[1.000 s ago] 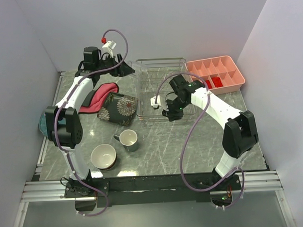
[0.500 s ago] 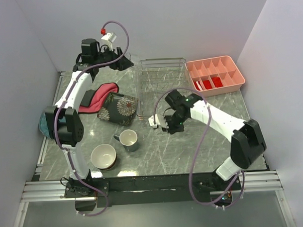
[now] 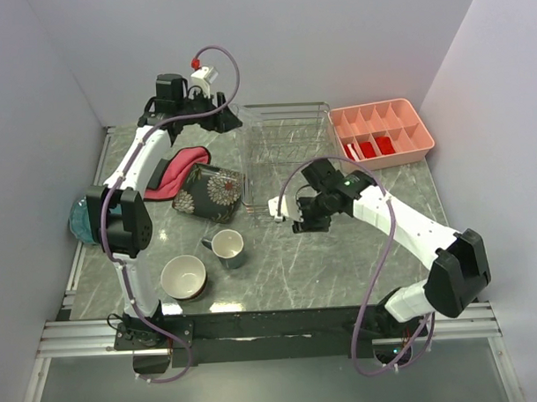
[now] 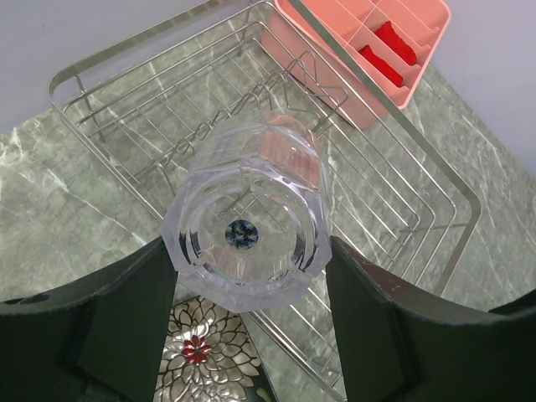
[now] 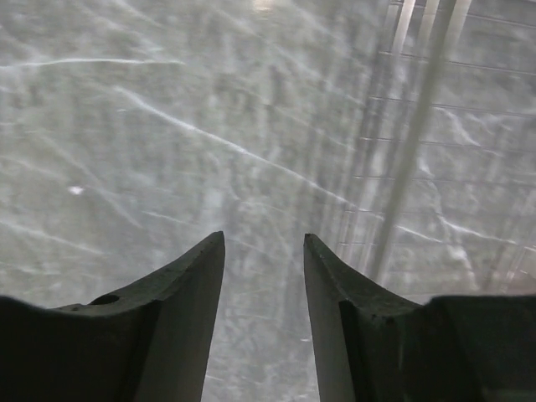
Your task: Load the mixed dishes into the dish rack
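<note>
— While the left end effector (image 3: 222,121) hangs out by the far edge, what has it got?

— A clear glass (image 4: 247,224), pinched between its fingers, with what looks like the base turned toward the wrist. The dish rack (image 3: 283,106) sits right under it and off to its right, against the far edge, a little right of centre. The rack's long axis runs from the far edge toward the near one.

— So the drop is down and slightly right?

— That's my guess. I see no dish in the rack, so the wires below are open. The rack's left rim is the thing to clear.

— And the other arm?

— The right end effector (image 5: 264,238) shows a narrow gap with nothing in it, low over bare surface just off the middle of the rack's near side. The grey-blue mug (image 3: 226,247) lies to its left, toward the near edge, handle pointing left. The right arm is clearly the nearer one.

— Any crowding?

— The square plate (image 3: 208,192) lies just beside the rack's left side, and the bowl (image 3: 183,276) sits toward the near-left corner. There's open surface between the mug and the rack. The pink tray (image 3: 381,131) hugs the rack's right side at the far-right corner.
</note>
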`<state>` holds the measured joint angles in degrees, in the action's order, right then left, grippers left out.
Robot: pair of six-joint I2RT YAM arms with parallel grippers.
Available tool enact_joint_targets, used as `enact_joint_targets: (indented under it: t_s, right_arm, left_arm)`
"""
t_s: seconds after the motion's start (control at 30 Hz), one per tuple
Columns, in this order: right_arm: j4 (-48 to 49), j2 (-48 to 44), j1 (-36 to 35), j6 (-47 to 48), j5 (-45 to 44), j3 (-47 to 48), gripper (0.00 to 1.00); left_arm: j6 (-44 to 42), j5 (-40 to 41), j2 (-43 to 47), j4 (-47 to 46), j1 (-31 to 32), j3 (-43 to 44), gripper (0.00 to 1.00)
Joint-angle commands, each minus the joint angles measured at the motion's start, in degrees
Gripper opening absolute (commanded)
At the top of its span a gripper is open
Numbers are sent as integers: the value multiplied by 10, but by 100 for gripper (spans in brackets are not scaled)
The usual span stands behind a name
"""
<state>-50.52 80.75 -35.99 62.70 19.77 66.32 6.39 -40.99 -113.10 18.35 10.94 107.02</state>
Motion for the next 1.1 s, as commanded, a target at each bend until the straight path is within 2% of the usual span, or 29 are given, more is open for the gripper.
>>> enact_joint_targets:
  t_s: [0.0,0.23,0.37,0.47,0.5,0.6,0.7,0.73,0.83,0.93,1.07]
  right_arm:
    - [37,36,20,4,-5,60,51]
    - [28,106,44,25,6,118,52]
    - [-10,156,55,32,13,163,50]
    - [-50,186,56,47,18,184,37]
    - [-56,190,57,50,20,186,26]
    - [-73,173,54,66,23,175,9]
    - [-86,145,42,72,22,153,3]
    - [-89,135,37,71,22,146,2]
    - [-92,95,16,62,23,109,0]
    - [-99,63,-11,40,21,75,0]
    - [-82,28,-45,-5,27,29,0]
  left_arm:
    - [-17,-1,47,-18,0,-1,31]
    - [-13,-6,70,-24,0,-30,32]
    - [-13,-7,71,-24,0,-37,32]
    - [-18,-7,66,-18,0,-29,32]
    - [-27,-6,63,-10,0,-18,33]
    - [-58,-1,47,15,0,12,33]
    - [-104,7,16,55,0,71,32]
    - [-111,6,-3,84,0,87,31]
    - [-129,20,-9,87,5,105,29]
    - [-178,52,-19,118,21,133,28]
    - [-258,87,-32,206,53,171,27]
